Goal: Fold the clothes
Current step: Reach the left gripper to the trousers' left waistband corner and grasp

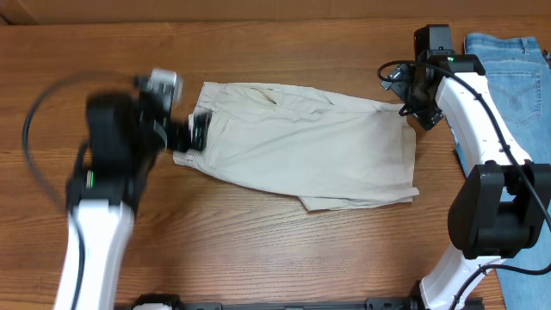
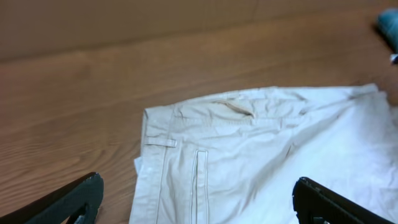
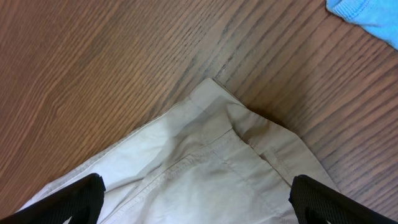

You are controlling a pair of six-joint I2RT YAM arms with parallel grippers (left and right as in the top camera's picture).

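The khaki trousers [image 1: 310,146] lie flat mid-table [image 1: 258,258], both pincers gaping wide and empty: the left gripper [image 1: 198,131] at the waistband end, the right gripper [image 1: 417,112] over the far right corner. A clean fold likely needs each to pinch every layer at its edge, lifting together.

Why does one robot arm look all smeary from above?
Overhead view: the left arm is smeared with motion blur, the right arm and trousers sharp. Left wrist view: soft, trousers washed out pale at right. Right wrist view: crisp wood grain on the table.
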